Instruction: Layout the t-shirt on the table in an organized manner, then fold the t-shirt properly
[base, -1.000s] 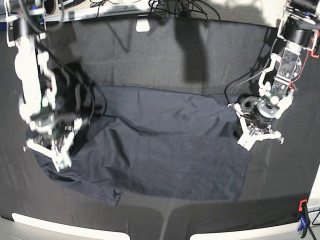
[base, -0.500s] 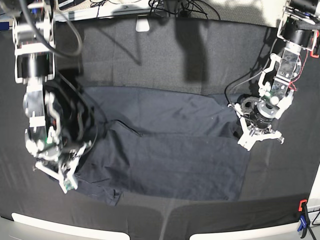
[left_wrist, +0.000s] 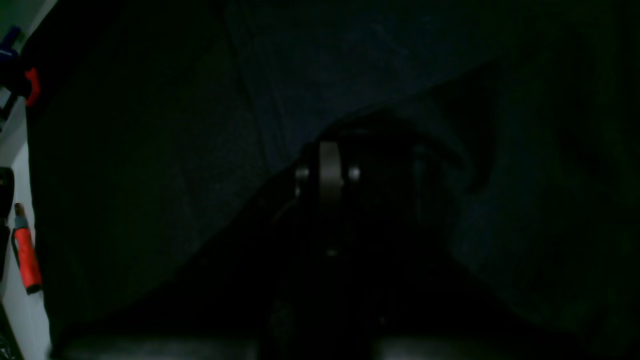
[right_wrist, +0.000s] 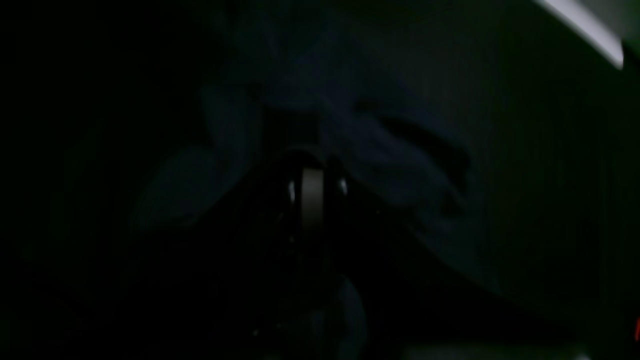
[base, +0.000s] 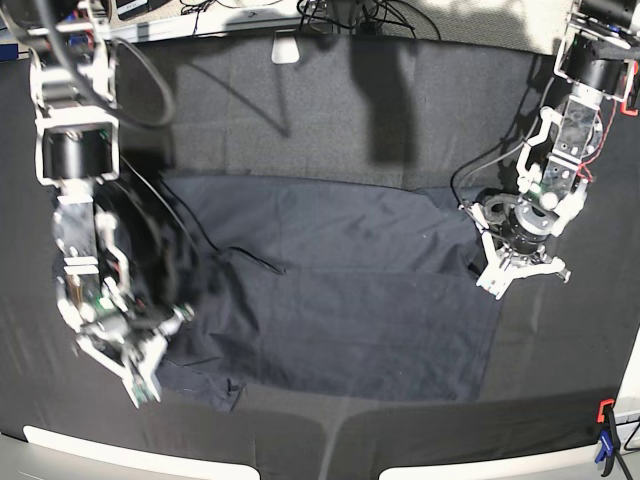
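Navy t-shirt (base: 340, 300) spread flat; both grippers closed at side edges.

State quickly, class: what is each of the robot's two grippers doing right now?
Left gripper: shut, at the edge of the dark navy-grey short-sleeved cotton t-shirt; a grip cannot be told.
Right gripper: shut, low at the shirt's other end; a grip cannot be told.

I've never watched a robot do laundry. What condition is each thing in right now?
t-shirt: spread mostly flat, creased, its near corner by the right arm bunched.
table: covered in black cloth, wrinkled.
left gripper: jaws shut, at the shirt's edge.
right gripper: jaws shut, low over the shirt's corner.
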